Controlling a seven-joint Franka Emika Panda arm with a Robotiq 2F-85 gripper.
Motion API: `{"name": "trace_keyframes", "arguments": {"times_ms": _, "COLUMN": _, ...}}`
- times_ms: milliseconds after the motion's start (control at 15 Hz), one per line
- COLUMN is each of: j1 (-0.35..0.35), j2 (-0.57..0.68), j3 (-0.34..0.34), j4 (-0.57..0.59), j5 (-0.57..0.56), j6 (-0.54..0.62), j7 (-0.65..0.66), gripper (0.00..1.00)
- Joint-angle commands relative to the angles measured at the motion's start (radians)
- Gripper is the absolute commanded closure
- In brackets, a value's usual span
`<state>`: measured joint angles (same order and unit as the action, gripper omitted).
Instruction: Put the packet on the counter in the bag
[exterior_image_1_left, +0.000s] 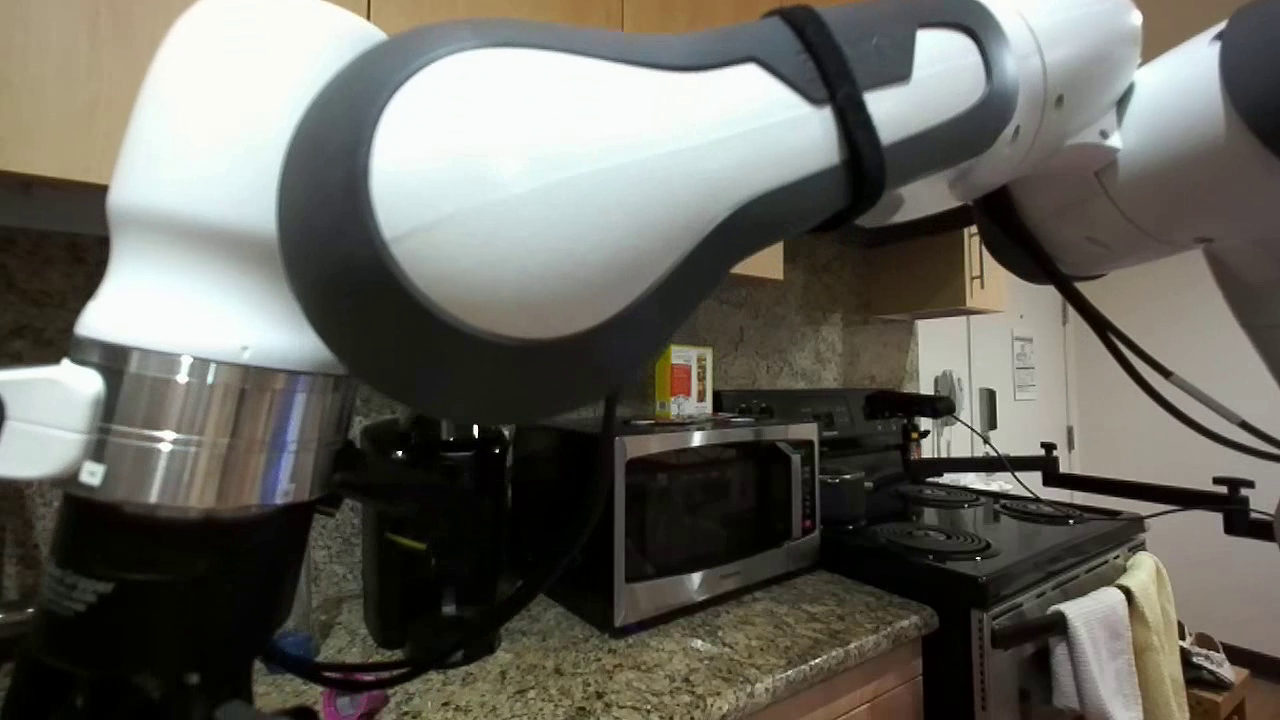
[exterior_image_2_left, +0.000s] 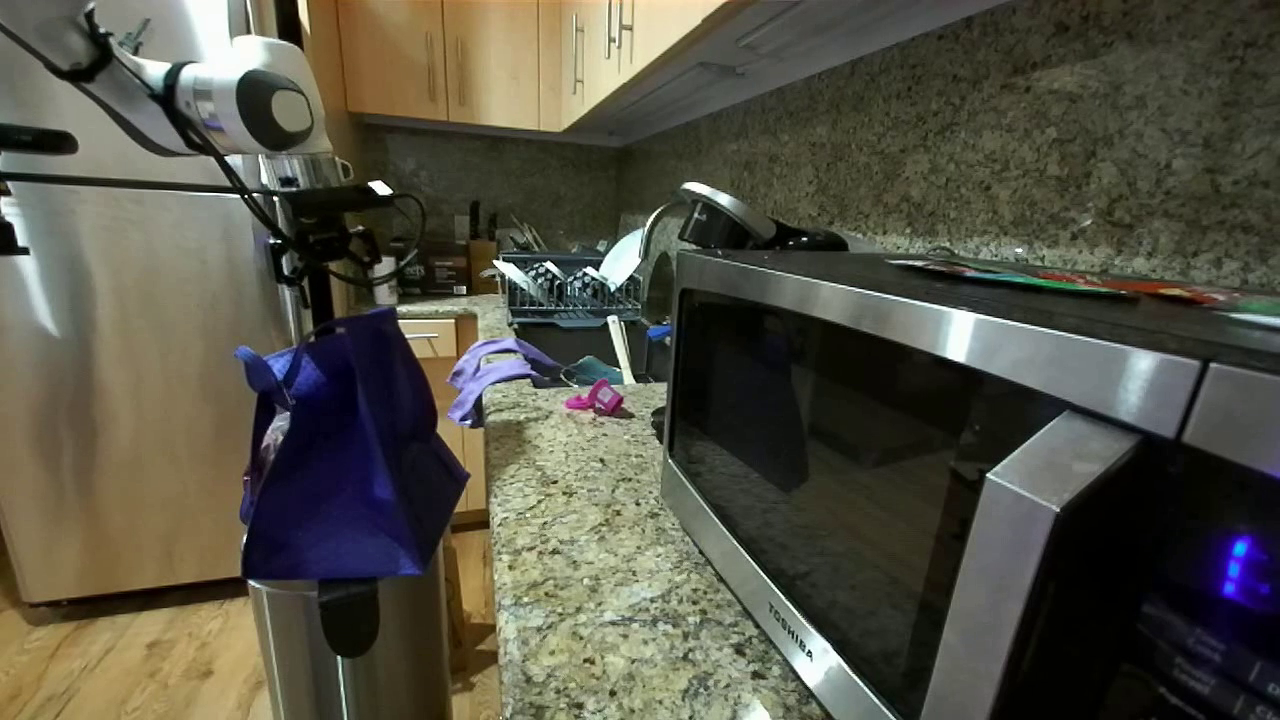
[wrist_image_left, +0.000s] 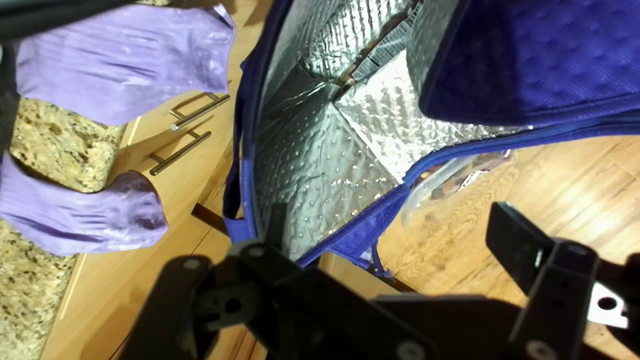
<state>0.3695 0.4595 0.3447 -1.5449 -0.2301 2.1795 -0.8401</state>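
Observation:
The blue bag (exterior_image_2_left: 345, 460) stands open on a steel bin beside the counter (exterior_image_2_left: 570, 540). In the wrist view the bag (wrist_image_left: 320, 165) shows its silver lining. A packet-like thing with a printed label (wrist_image_left: 385, 52) lies deep inside it, partly hidden by the lining and a flap. No packet shows on the visible counter. My gripper (wrist_image_left: 392, 217) is open with nothing between its fingers. It is above the bag's rim, one finger over the lining and one over the floor beyond. In an exterior view my gripper (exterior_image_2_left: 315, 295) is at the bag's top, its tips partly hidden.
A steel bin (exterior_image_2_left: 400, 640) bears the bag. A microwave (exterior_image_2_left: 860, 380) stands on the counter. A pink cup (exterior_image_2_left: 603, 398), purple gloves (exterior_image_2_left: 495, 370) and a dish rack (exterior_image_2_left: 575, 295) are farther back. A fridge (exterior_image_2_left: 130, 400) stands behind the bag. A stove (exterior_image_1_left: 940, 540) adjoins the counter.

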Motion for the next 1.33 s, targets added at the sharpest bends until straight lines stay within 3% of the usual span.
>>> {"name": "trace_keyframes", "arguments": {"times_ms": 0, "j1": 0.005, "j2": -0.057, "j3": 0.003, "j4": -0.022, "j5": -0.008, "j6": -0.001, "j7": -0.008, "gripper": 0.0}}
{"name": "trace_keyframes", "arguments": {"times_ms": 667, "j1": 0.075, "j2": -0.224, "j3": -0.026, "j4": 0.015, "j5": -0.235, "j6": -0.122, "j7": 0.134, "gripper": 0.0}}
{"name": "trace_keyframes", "arguments": {"times_ms": 1267, "j1": 0.068, "j2": -0.326, "j3": -0.026, "j4": 0.039, "j5": -0.428, "j6": -0.364, "j7": 0.368, "gripper": 0.0}}
